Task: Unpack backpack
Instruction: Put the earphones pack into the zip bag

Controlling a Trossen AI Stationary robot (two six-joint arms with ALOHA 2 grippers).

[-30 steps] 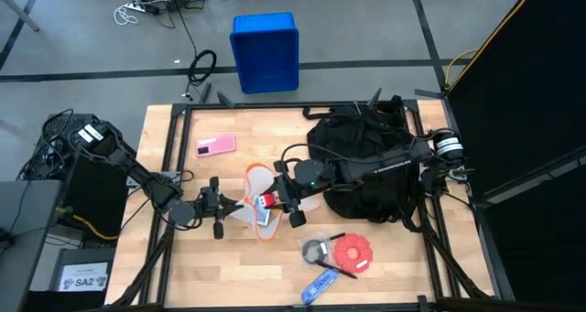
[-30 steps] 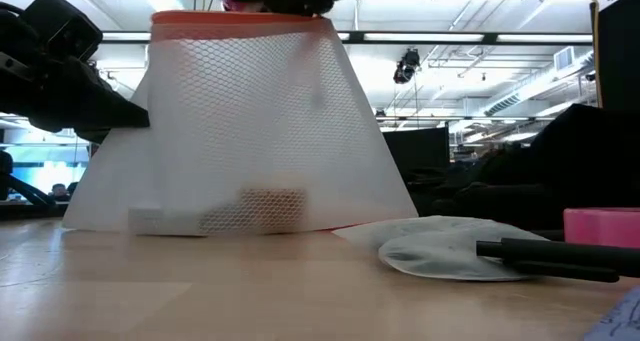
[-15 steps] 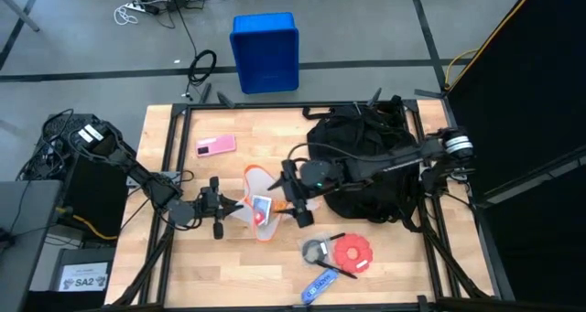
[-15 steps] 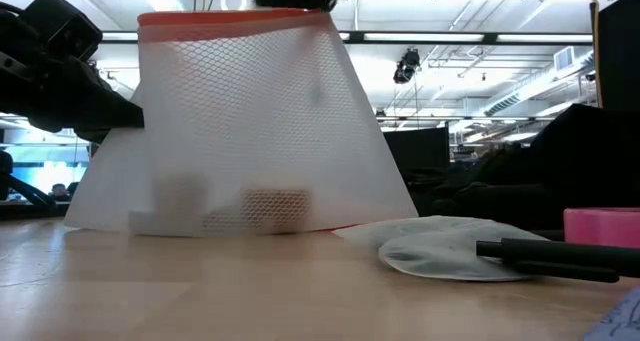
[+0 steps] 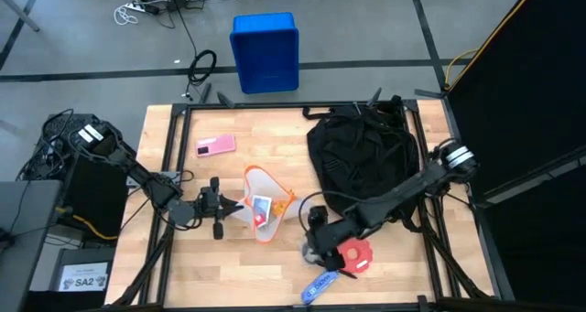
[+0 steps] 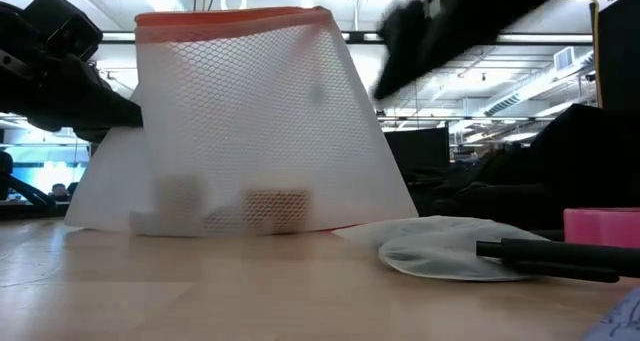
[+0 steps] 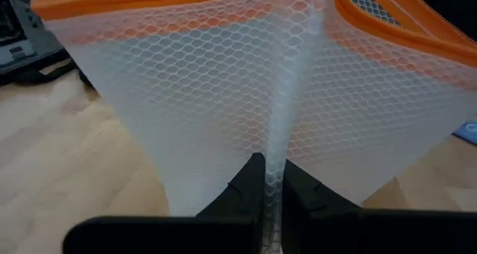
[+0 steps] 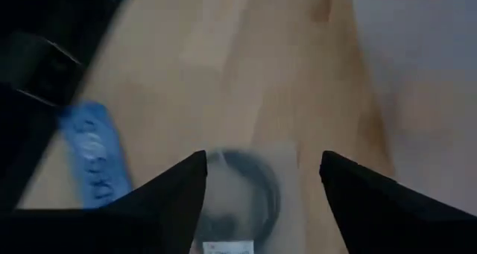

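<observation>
From above, my left gripper (image 5: 222,218) sits at the table's (image 5: 183,266) middle left, pinching the edge of the mesh bag (image 5: 259,202), which stands open with small items inside. My right gripper (image 5: 316,242) is over the front middle of the table, just above a clear packet (image 5: 314,252) with a dark ring in it, beside the red disc (image 5: 352,253) and the blue strip (image 5: 319,283). The backpack (image 5: 362,161) lies at the back right, just behind my right gripper. A pink case (image 5: 215,145) rests at the back left, and a blue crate (image 5: 265,51) stands on the floor beyond.

At table height, the bag (image 6: 240,121) rises like a tent, with pale lumps low inside it. My right arm crosses above as a dark blur, the packet (image 6: 440,249) lies flat in front, and a black pen (image 6: 560,259) rests across it.

Past my left wrist, my fingers (image 7: 246,187) are pressed together on the bag's seam (image 7: 276,120), holding it up.

Past my right wrist, my fingers (image 8: 179,187) are spread and empty, the packet (image 8: 238,191) between them below, and the strip (image 8: 93,153) off to one side.

I judge I'm in the sorting step, reaching for the next unpacked item. Next I should lower squarely over the packet, close on its thin edge without sliding it, and keep the bag held open.
</observation>
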